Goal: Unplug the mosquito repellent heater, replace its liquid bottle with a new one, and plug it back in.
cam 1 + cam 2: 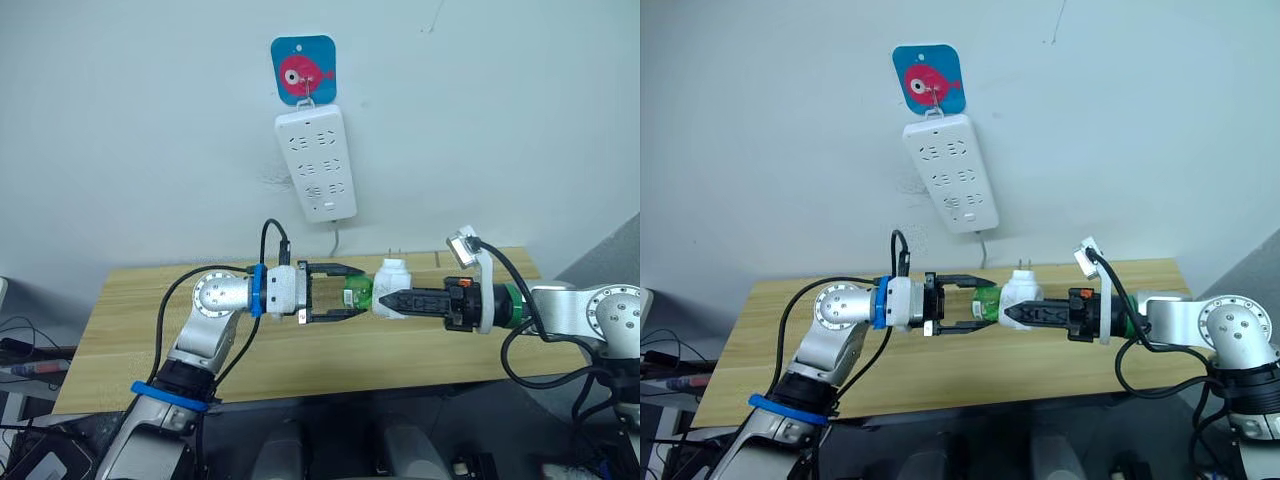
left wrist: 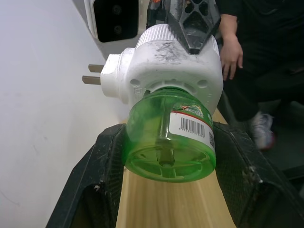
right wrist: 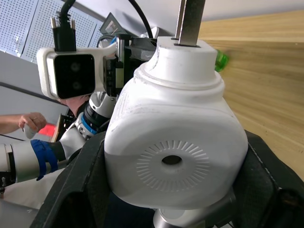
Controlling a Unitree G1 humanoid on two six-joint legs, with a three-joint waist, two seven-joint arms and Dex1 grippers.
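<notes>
The mosquito repellent heater (image 1: 394, 281) is unplugged, clamped in your right gripper (image 1: 392, 300) above the table (image 1: 120, 300); your left gripper (image 1: 348, 294) straddles its green bottle (image 1: 357, 296), fingers touching both sides; swapping and replugging remain

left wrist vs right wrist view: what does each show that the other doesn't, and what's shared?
Left wrist view: the green liquid bottle with its barcode label, screwed into the heater's underside, between the left gripper fingers; also both plug prongs side-on.

Right wrist view: the heater's face with the round vent hole.

Both: the white mosquito repellent heater, clamped by the right gripper, the wooden table, and a person's hand in the background.
</notes>
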